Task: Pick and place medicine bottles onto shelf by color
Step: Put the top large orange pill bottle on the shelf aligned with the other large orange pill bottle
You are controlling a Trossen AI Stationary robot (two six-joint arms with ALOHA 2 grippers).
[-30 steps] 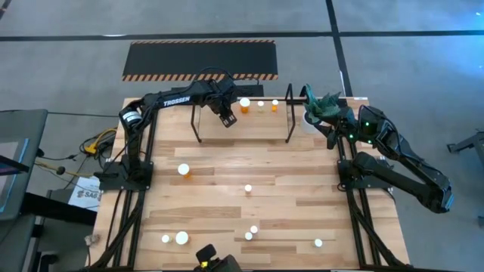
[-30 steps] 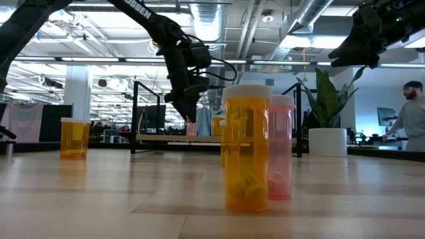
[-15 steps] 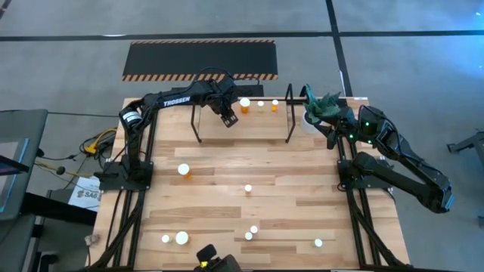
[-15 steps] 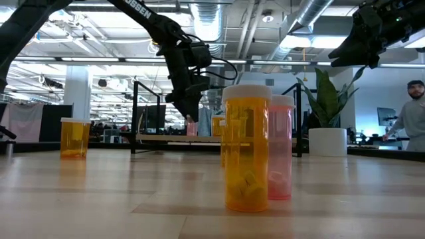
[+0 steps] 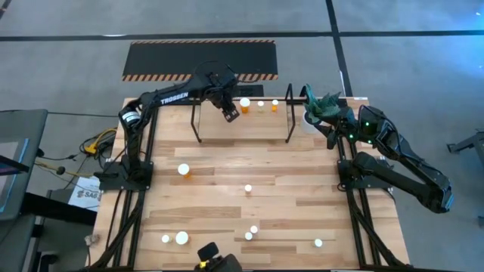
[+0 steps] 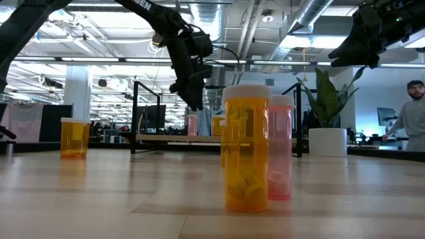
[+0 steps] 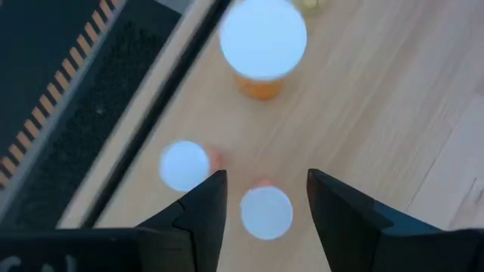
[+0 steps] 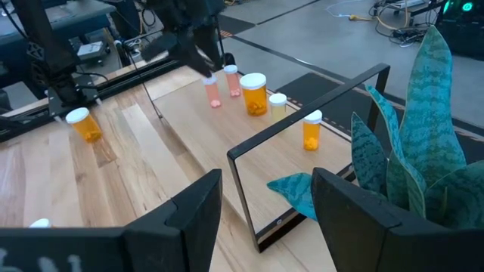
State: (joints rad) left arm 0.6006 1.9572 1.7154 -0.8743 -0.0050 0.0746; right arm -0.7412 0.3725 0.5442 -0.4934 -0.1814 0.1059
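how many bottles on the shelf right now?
5, in a row on the shelf: two pinkish bottles below the left gripper, then big orange bottle, pale bottle, small orange bottle. None looks hidden from the right wrist camera, but the left gripper hides the pinkish two from the high camera.

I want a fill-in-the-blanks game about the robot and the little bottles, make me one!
1. All the medicine bottles have round caps coloured ____.
2. The left gripper hangs above the wooden ____.
3. The left gripper's fingers are open and hold ____.
4. The right gripper waits near the leafy green ____.

Missing words: white; shelf; nothing; plant
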